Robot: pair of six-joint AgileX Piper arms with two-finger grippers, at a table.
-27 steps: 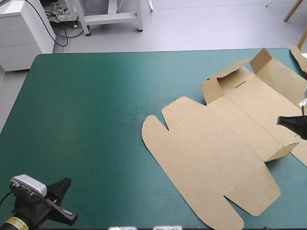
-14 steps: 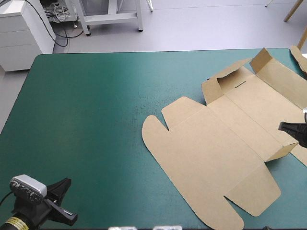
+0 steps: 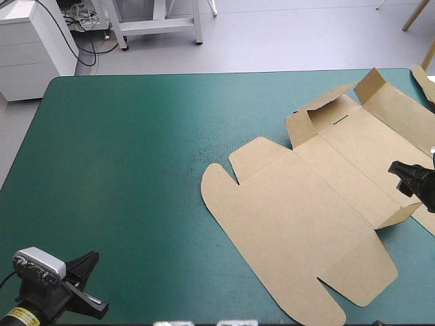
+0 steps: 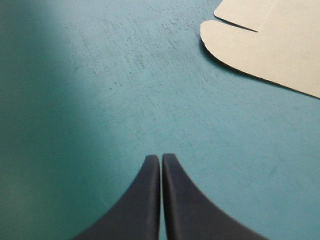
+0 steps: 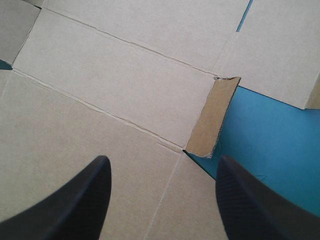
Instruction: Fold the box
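Under the right tool [image 5: 163,160] (part open) lies the box [image 5: 125,90]

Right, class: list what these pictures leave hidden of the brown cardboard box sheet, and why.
- High view: the flat brown cardboard box sheet is cut off by the picture's right edge.
- High view: the right jaws are just inside that same edge.
- Left wrist view: only the sheet's rounded flap and part of the flap next to it show; the rest lies outside the frame.

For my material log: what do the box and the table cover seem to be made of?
The box: thin brown board, matte, likely cardboard; pressed crease lines and raw cut edges show. The cover: teal-green, matte, finely scuffed; perhaps a rubbery mat, but I am unsure.
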